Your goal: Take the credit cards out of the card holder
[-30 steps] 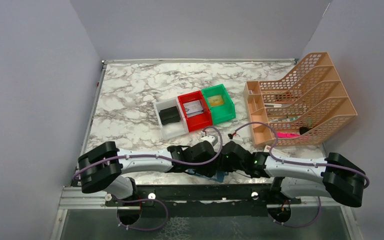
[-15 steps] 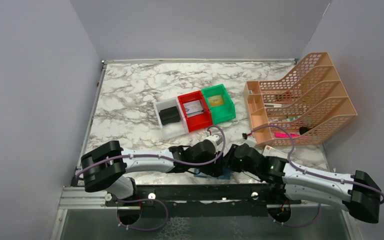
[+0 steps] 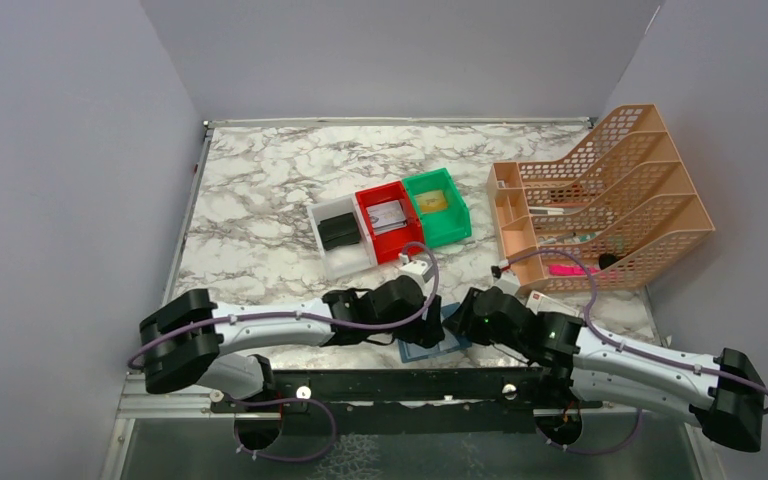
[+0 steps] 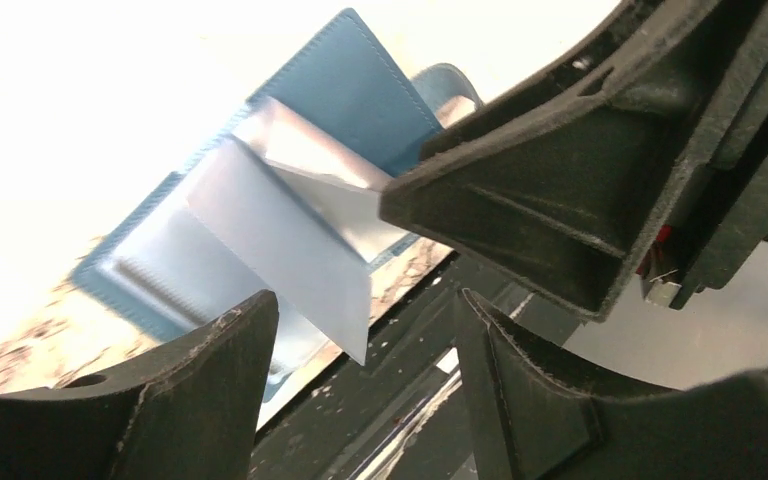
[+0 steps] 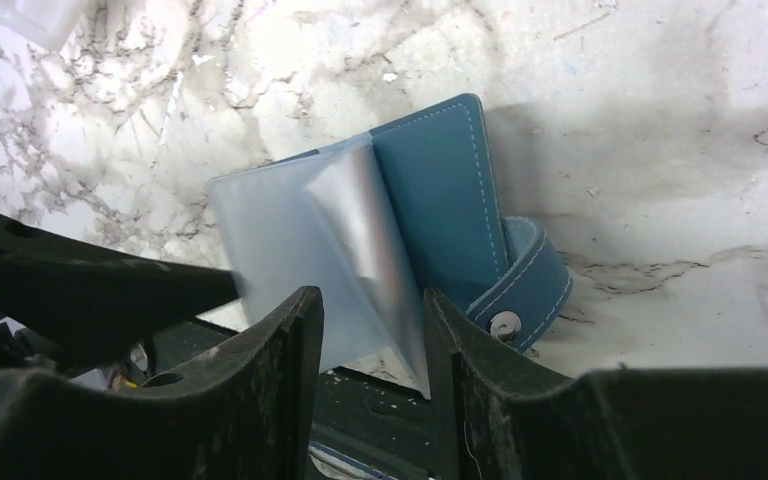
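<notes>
Both arms have eased apart since a second ago, so the card holder (image 3: 423,347) lies unfolded at lower centre of the top view, left gripper (image 4: 365,305) jaws apart, right gripper (image 5: 372,297) spread astride its lifted pale leaf (image 5: 290,230); pockets reachable, no card out.

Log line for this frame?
card holder: open on table | left gripper: open at sleeves | right gripper: open at sleeves

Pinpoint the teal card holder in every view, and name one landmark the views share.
Top external: card holder lies open at the table's near edge, lower centre.
Left wrist: card holder upper centre, pale panels fanned out.
Right wrist: card holder centre, snap tab at right.
Shared landmark: the black rail beside it.
</notes>
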